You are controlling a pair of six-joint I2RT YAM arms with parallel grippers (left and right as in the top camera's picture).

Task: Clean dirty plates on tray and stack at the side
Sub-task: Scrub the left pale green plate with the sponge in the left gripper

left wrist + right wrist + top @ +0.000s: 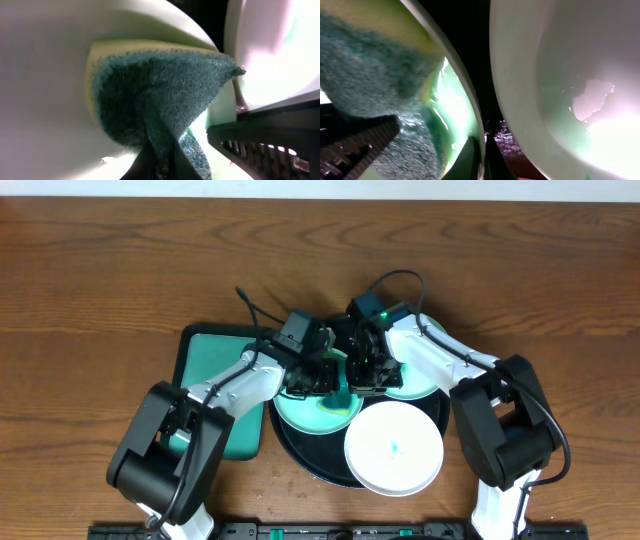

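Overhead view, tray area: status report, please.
Left gripper shut on sponge, pressed on mint green plate. Right gripper shut on that plate's rim. White plate smeared, on black tray. Nothing in the way.

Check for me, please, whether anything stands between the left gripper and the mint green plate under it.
Only its own sponge. The left gripper is shut on the sponge, which lies against the mint green plate; nothing else shows between them. The right gripper appears to pinch that plate's rim alongside.
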